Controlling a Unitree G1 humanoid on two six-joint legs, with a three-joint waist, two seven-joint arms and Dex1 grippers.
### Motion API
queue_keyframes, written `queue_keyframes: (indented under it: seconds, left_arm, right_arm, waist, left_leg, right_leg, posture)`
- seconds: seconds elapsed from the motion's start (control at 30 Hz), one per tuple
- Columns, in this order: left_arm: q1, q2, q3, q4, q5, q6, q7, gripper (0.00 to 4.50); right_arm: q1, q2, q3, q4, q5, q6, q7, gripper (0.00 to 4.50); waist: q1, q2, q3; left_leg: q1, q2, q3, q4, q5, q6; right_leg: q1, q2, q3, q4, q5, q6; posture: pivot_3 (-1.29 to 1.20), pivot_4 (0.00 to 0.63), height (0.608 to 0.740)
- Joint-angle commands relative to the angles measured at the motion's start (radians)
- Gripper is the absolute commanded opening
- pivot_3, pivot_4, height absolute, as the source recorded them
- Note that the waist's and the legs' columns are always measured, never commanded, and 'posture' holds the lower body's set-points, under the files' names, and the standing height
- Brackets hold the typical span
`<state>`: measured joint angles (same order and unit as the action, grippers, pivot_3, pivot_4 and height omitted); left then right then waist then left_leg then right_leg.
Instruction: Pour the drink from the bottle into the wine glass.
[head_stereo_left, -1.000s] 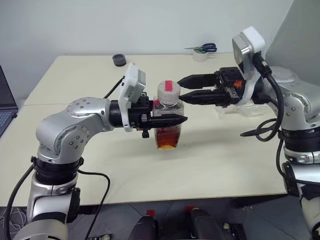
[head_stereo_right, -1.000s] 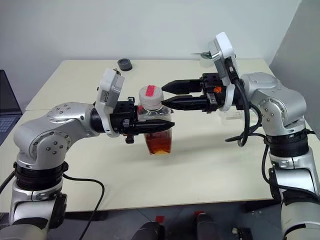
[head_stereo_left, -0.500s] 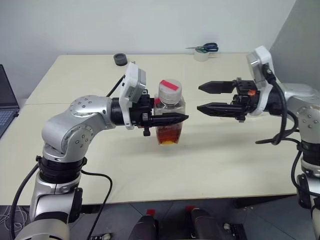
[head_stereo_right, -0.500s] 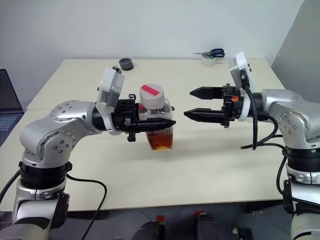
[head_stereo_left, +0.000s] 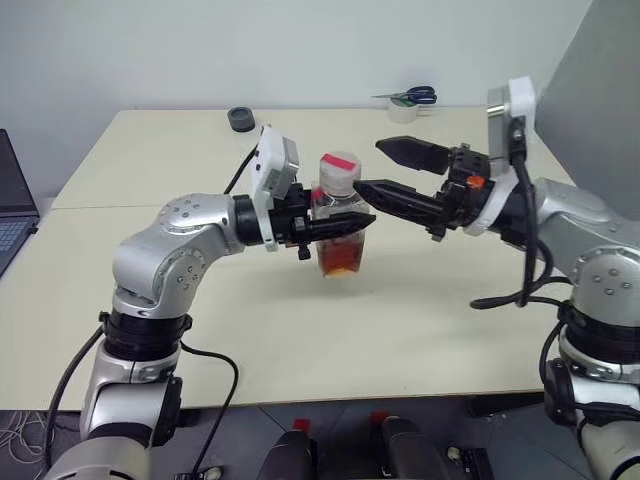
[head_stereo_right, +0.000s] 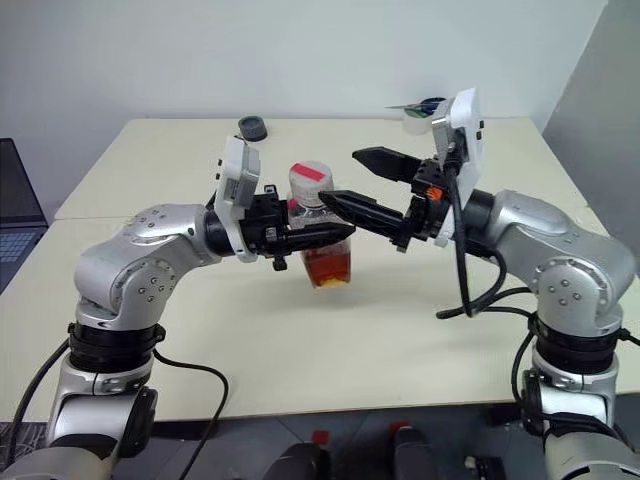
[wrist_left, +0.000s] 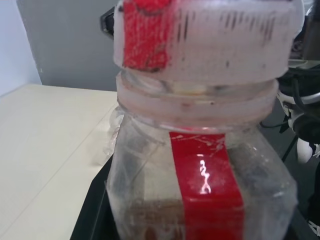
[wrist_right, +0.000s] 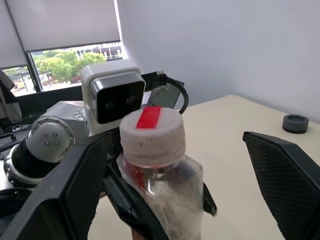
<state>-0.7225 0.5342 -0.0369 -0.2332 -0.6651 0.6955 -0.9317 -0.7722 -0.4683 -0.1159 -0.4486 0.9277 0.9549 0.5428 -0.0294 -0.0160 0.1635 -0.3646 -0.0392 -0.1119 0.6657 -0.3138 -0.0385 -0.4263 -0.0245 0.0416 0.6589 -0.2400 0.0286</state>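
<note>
1. Since half a second ago the right claw (head_stereo_right: 365, 185) has swung back in from well clear of the bottle (head_stereo_right: 322, 235) and now reaches its cap (head_stereo_right: 310, 180), fingers spread wide; the left arm has pushed the bottle a little further over the tabletop (head_stereo_right: 420, 330).
2. Left claw (head_stereo_right: 335, 232) is clenched on the bottle just under the neck, holding it upright above the tabletop with the drink (head_stereo_right: 325, 268) in its lower part.
3. From the right claw the cap lies at about 9 o'clock in the head views, between the two spread fingers, which do not yet touch it as far as I can tell; the bottle's long axis is vertical.
4. Both forearms reach inward roughly level, claws pointing at each other.
5. Judged step: closing on the cap to unscrew it. I cannot make out the wine glass.
</note>
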Motion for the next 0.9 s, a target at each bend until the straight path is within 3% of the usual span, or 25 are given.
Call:
queue_keyframes:
  seconds: [0.03,0.4,0.9]
  left_arm:
    - [-0.021,-0.011,0.011,-0.023,-0.001,-0.020,0.008,1.74]
    - [-0.021,-0.016,0.015,-0.030,-0.003,-0.016,0.011,1.74]
    - [-0.017,-0.013,0.016,-0.028,0.000,-0.022,0.009,1.74]
  right_arm:
    - [-0.028,0.017,0.011,-0.022,-0.013,-0.054,-0.009,4.48]
    - [-0.028,0.039,0.063,0.006,-0.067,-0.122,0.005,4.48]
    - [-0.014,-0.025,0.014,0.009,-0.043,-0.101,0.008,4.48]
  waist:
    - [0.000,0.000,0.000]
    - [-0.001,0.000,0.000]
    - [-0.001,0.000,0.000]
  left_leg:
    - [0.000,0.000,0.000,0.000,0.000,0.000]
    - [0.000,0.000,0.000,0.000,0.000,0.000]
    - [0.000,0.000,0.000,0.000,0.000,0.000]
  right_leg:
    - [0.000,0.000,0.000,0.000,0.000,0.000]
    - [0.000,0.000,0.000,0.000,0.000,0.000]
    - [0.000,0.000,0.000,0.000,0.000,0.000]
  posture:
    - [0.00,0.150,0.740]
    - [0.00,0.150,0.740]
    - [0.00,0.150,0.740]
